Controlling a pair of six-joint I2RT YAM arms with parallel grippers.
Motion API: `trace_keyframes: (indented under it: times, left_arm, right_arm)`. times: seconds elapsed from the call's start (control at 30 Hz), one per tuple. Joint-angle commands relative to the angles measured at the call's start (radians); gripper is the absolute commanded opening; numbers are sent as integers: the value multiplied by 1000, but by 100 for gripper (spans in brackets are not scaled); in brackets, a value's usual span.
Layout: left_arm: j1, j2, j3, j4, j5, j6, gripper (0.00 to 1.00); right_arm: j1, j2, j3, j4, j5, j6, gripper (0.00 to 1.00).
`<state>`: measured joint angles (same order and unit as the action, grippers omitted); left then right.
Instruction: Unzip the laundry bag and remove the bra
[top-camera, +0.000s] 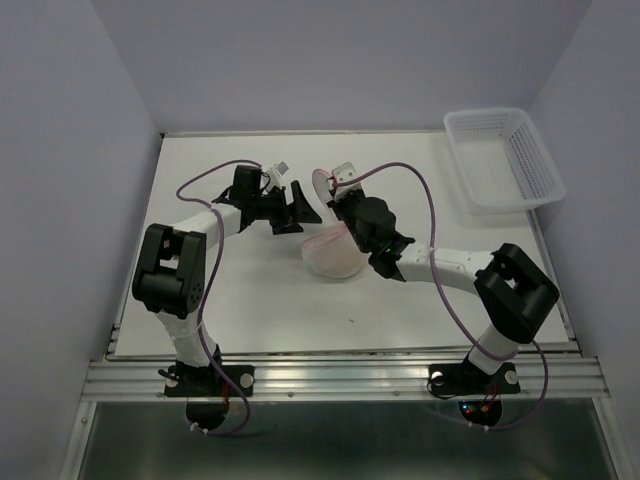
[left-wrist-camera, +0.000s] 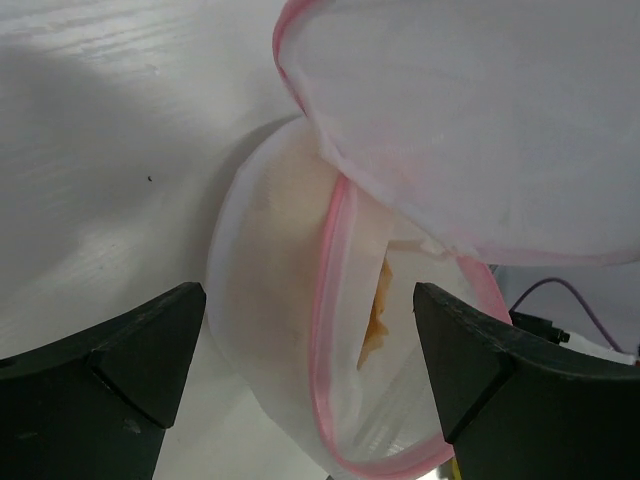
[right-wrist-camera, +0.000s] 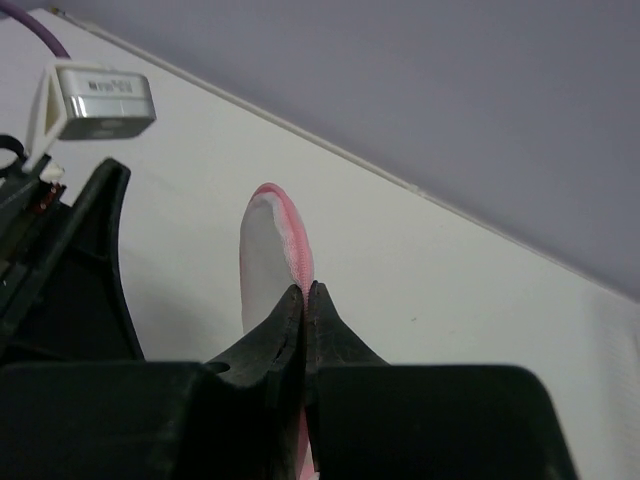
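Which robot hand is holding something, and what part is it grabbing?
The right gripper is pinched shut on the laundry bag, gripping its pink zipper rim. The left gripper is open, holding nothing.

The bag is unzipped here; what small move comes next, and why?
Probably ease the open left gripper forward into the mouth of the laundry bag, toward the bra: the right gripper, shut on the pink rim, holds the flap up, and the bra shows in the gap.

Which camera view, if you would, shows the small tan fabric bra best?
The left wrist view: the small tan fabric bra peeks through the unzipped pink-rimmed white mesh laundry bag. The top and right wrist views show only the bag, no bra.
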<state>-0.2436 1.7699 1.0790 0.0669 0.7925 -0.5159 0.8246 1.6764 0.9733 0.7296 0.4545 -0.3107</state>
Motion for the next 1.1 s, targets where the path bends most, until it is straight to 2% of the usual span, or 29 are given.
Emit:
trace_keyframes:
  times: [0.0,0.03,0.1,0.27,0.47,0.5,0.57,0.6,0.77,0.9,1.0,1.07]
  left_arm:
    - [-46,-32,-7,-35,19,88,93]
    - [-54,-41,-8,-50,-1,94,92]
    - [-72,-50,-19,-65,-33,116,81]
    - [-106,-82,-56,-65,-36,120,81]
    - [-149,-158,-125,-91,-116,93,83]
    - [-154,-158,-125,-99,-148,91,81]
    - [-163,-145,-114,-127,-180,93,67]
    - [-166,-141,-99,-145,-188,96,55]
    - [-183,-153,-88,-139,-168,111,39]
    - [-186,-164,-76,-148,-205,94,0]
    - [-184,-179,-50,-183,-263,82,0]
    - [-184,-191,-5,-217,-355,63,0]
  right_arm:
    - [-4,-66,10,122,-13,1,1]
    - [-13,-72,13,122,-7,-4,1]
    - [-13,-79,15,122,-8,-10,1]
    - [-13,-86,27,113,-4,-16,1]
    - [-13,-102,25,103,4,-1,1]
    - [-13,-107,22,103,0,2,1]
    - [-13,-116,8,102,-16,10,1]
    - [-13,-121,4,102,-22,12,1]
    - [-13,-130,-4,100,-4,-1,1]
    - [-13,-153,-19,102,0,-5,2]
    - [-22,-162,-28,108,18,-19,2]
    - [-22,-168,-38,114,42,-19,2]
